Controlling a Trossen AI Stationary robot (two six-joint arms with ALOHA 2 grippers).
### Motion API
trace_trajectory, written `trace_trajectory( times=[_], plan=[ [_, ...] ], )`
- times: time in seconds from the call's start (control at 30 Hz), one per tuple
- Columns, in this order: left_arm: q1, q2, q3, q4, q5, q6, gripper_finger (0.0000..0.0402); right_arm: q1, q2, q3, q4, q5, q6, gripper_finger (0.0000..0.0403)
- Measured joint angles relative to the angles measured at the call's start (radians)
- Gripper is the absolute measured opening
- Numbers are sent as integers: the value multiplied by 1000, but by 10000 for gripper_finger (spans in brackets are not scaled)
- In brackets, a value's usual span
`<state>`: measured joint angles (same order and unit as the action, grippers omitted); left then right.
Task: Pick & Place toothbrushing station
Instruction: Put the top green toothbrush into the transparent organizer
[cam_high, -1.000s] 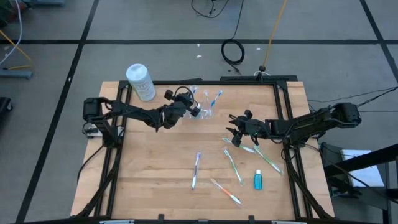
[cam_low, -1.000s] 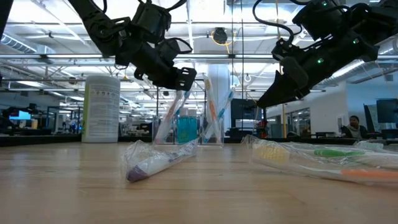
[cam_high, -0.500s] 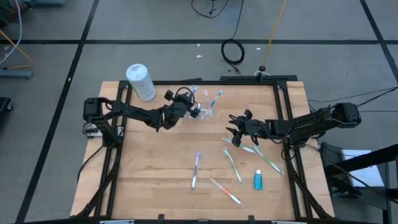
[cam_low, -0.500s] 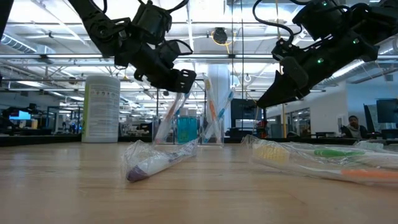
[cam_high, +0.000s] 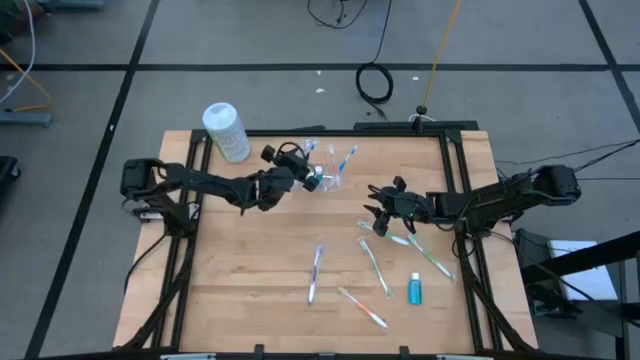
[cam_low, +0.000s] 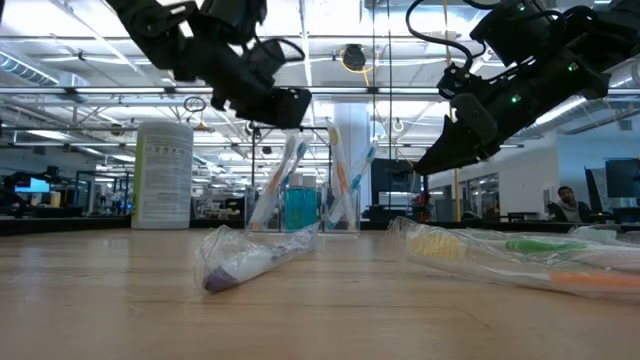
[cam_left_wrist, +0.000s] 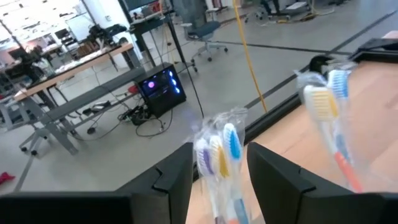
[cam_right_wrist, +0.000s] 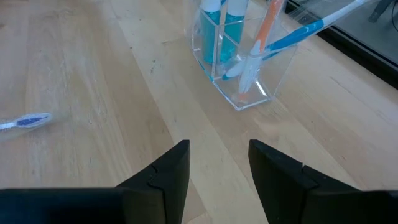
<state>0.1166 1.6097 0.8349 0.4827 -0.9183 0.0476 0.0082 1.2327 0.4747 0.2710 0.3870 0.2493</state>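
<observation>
The toothbrushing station (cam_high: 331, 178), a small clear holder, stands on its base at the table's far middle. It holds blue tubes and several toothbrushes (cam_right_wrist: 239, 59). My left gripper (cam_high: 312, 174) hovers open just left of and above the holder. In the left wrist view, the wrapped toothbrush heads (cam_left_wrist: 217, 152) show in the gap between its fingers. In the low view, the gripper (cam_low: 280, 105) is above the leaning wrapped toothbrush (cam_low: 290, 170). My right gripper (cam_high: 381, 212) hangs open above the table, to the holder's right, and faces the holder.
Wrapped toothbrushes lie loose on the wood: one at the middle (cam_high: 315, 272), two nearer the front (cam_high: 375, 265) (cam_high: 362, 308), and two to the right (cam_high: 430, 255). A small blue tube (cam_high: 415, 290) lies beside them. A white canister (cam_high: 227, 130) stands at the far left corner.
My left gripper has opened, let go of the wrapped toothbrush and risen a little above it. The toothbrush stays in the holder, leaning, with its head free below the fingers.
</observation>
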Motion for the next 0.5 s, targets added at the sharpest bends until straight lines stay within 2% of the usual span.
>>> trace_trajectory(
  times=[0.4, 0.5],
  plan=[
    [-113, -233, 0, -390, 11, -16, 159, 0, 0, 0, 0, 0, 0, 160],
    [-138, -274, 0, -518, 66, -53, 159, 0, 0, 0, -1, 0, 0, 160]
  ],
)
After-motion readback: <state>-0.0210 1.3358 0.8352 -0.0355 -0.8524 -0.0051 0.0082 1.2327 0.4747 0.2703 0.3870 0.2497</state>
